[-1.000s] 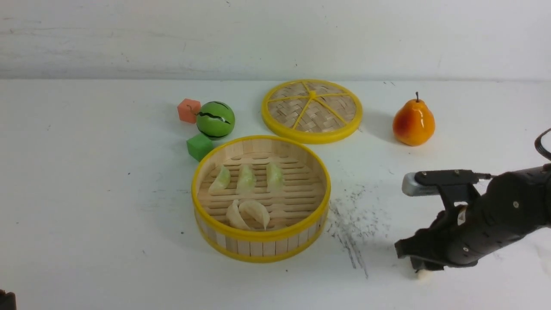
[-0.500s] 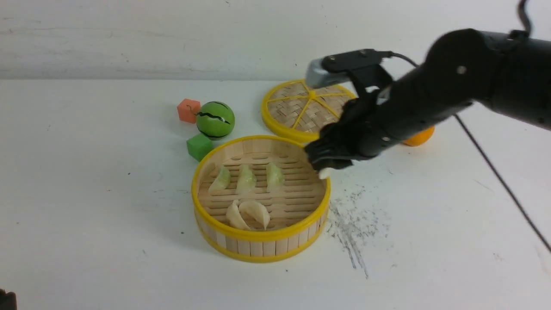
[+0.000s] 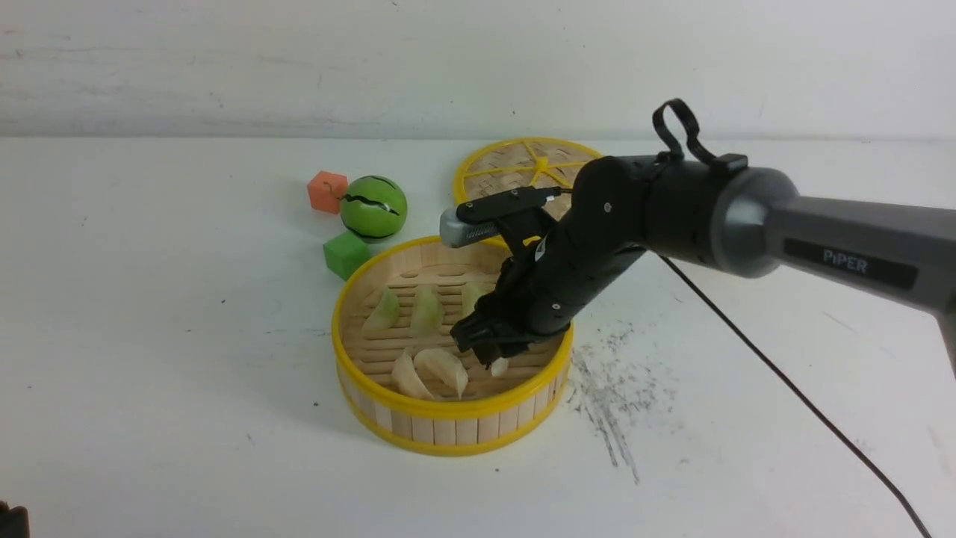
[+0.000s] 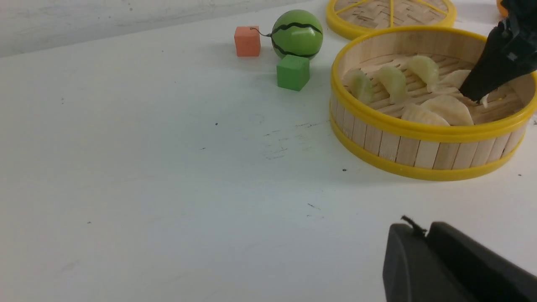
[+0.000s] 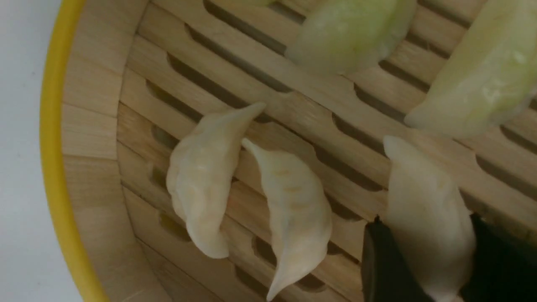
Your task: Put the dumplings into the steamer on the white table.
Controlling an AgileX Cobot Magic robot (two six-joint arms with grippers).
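The steamer (image 3: pixel 448 409) stands mid-table on the white table (image 3: pixel 149 359). On its floor lie three green dumplings (image 3: pixel 383 311) (image 3: pixel 426 310) (image 3: pixel 473 297) and two white ones (image 3: pixel 407 376) (image 3: pixel 446 368). My right gripper (image 3: pixel 489 357) reaches down inside the steamer's right half, shut on a third white dumpling (image 3: pixel 499 366). In the right wrist view that dumpling (image 5: pixel 423 201) sits between the black fingers (image 5: pixel 377 260) just above the slats, beside the two white dumplings (image 5: pixel 203 184) (image 5: pixel 293 209). My left gripper (image 4: pixel 423 235) is shut and holds nothing, raised over the table in front of the steamer (image 4: pixel 419 151).
The woven lid (image 3: pixel 515 168) lies behind the steamer, partly covered by my right arm. A toy watermelon (image 3: pixel 373 208), an orange cube (image 3: pixel 327 191) and a green cube (image 3: pixel 346 254) sit at the steamer's back left. A black cable (image 3: pixel 784 381) trails over the table to the right of the scuffed patch (image 3: pixel 612 396).
My right arm rose from the table's front right with the white dumpling, swung left over the steamer's rim and has come down inside the steamer. The left arm has not moved.
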